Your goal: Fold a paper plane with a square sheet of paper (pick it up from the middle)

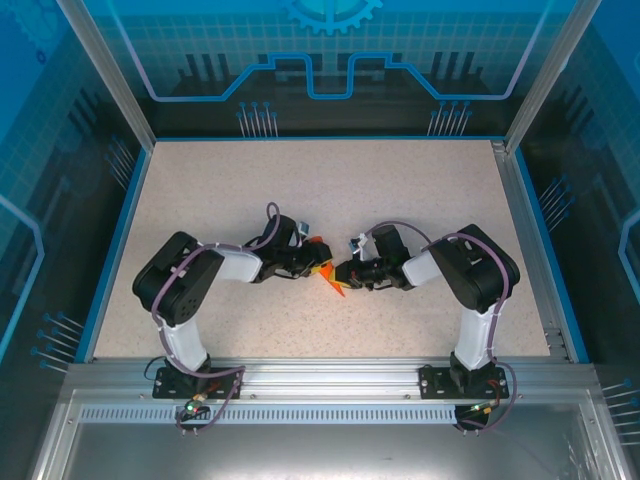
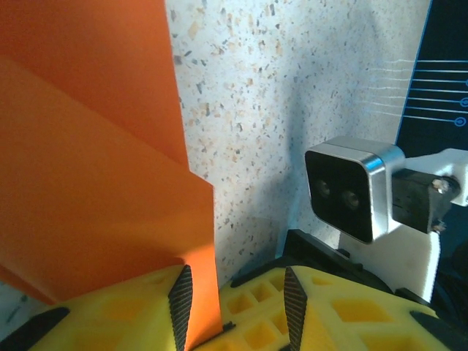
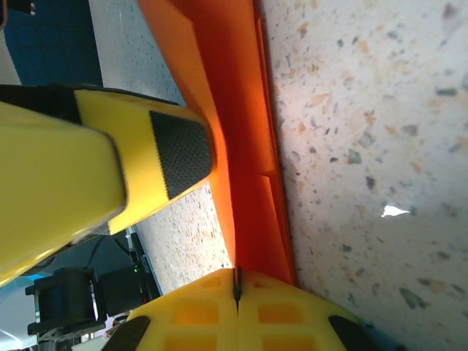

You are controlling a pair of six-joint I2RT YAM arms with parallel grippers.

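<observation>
The orange sheet of paper (image 1: 326, 272) is folded into overlapping layers and held just above the table between both arms. My right gripper (image 3: 235, 281) is shut on its folded edge, and the paper (image 3: 245, 146) runs up out of the closed jaws. My left gripper (image 2: 236, 284) is open, its jaws apart. A strip of the paper (image 2: 95, 161) lies against the left pad, with a gap to the other pad. In the right wrist view, a left finger (image 3: 110, 172) touches the paper's side. From above, the left gripper (image 1: 311, 262) and right gripper (image 1: 346, 272) meet at the paper.
The speckled table (image 1: 400, 190) stretches to the back and to both sides of the arms. Blue enclosure walls (image 1: 330, 60) surround it, and a metal rail (image 1: 330, 375) runs along the near edge. The right wrist's camera (image 2: 355, 186) sits close to my left fingers.
</observation>
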